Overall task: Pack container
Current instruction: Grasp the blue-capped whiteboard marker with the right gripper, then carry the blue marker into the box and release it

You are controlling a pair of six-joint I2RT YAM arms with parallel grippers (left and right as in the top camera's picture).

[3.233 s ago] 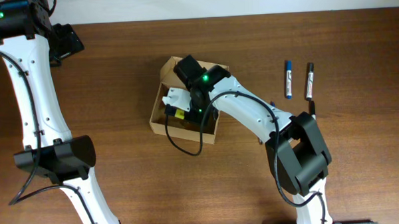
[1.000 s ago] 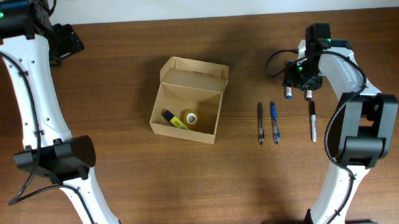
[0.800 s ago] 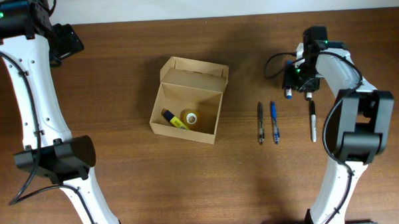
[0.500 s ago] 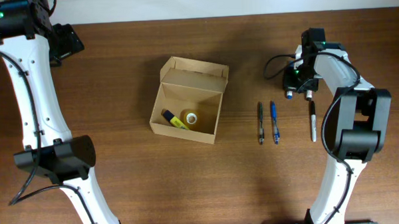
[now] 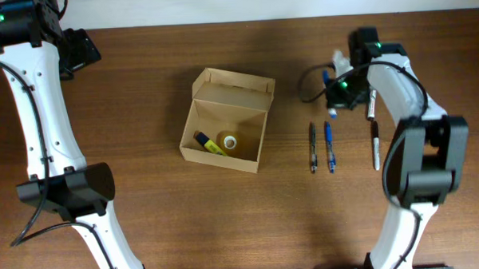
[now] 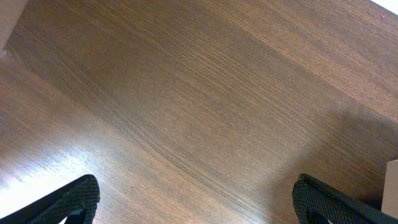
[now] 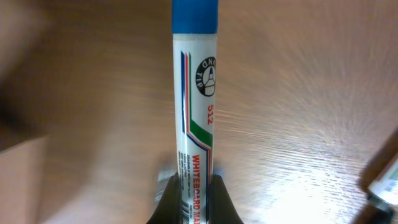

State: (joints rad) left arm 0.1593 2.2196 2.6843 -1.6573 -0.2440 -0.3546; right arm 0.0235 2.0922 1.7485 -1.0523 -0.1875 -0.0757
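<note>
The container point(image 5: 193, 124), an open tan cardboard box with its flap lid up at the back, sits left of the table's middle. A yellow highlighter point(image 5: 209, 143) and a small round yellow item point(image 5: 228, 140) lie inside. To its right, my right gripper point(image 5: 335, 90) is shut on a white whiteboard marker with a blue cap point(image 7: 195, 93). The marker's barrel is pinched between the fingers point(image 7: 166, 202) and sticks out away from the wrist. My left gripper point(image 5: 78, 49) is at the far left corner, well away from the box. Over bare wood, that gripper point(image 6: 196, 200) is open and holds nothing.
Two pens point(image 5: 313, 146) point(image 5: 329, 146) lie side by side right of the box. A black marker point(image 5: 375, 147) lies further right, and another dark marker point(image 5: 371, 106) shows beside the right arm. The table's far edge runs just behind both grippers.
The right gripper has moved right from over the box and shut on the blue-capped marker. The left arm has not moved.
</note>
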